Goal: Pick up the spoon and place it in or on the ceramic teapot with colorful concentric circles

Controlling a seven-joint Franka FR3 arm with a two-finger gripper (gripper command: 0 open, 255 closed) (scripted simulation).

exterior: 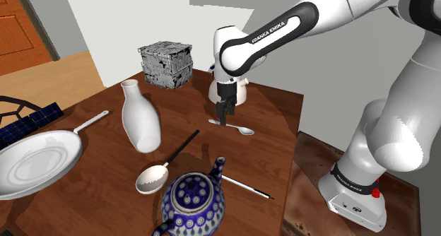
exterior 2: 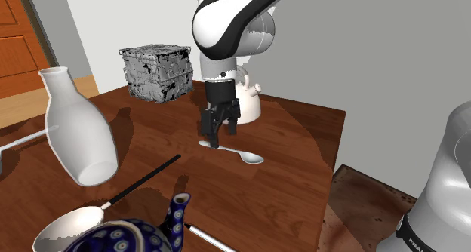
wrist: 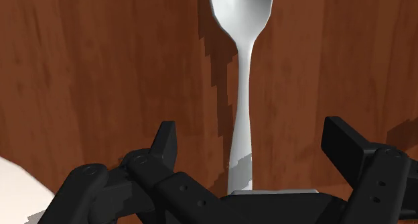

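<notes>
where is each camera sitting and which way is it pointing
Shoulder view: beside the stand, looking down across the brown table; stand, white arm and gripper show.
Second exterior view: closer and lower, by the blue teapot, aimed much the same way; arm and gripper show.
Wrist view: on the hand, looking down along the spoon; two black fingers stand apart either side of its handle.
Shared: both exterior views show the gripper at the spoon's handle end.

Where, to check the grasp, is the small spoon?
Shoulder view, centre: the spoon lies on the table, handle under the open pincer, near the white kettle.
</notes>
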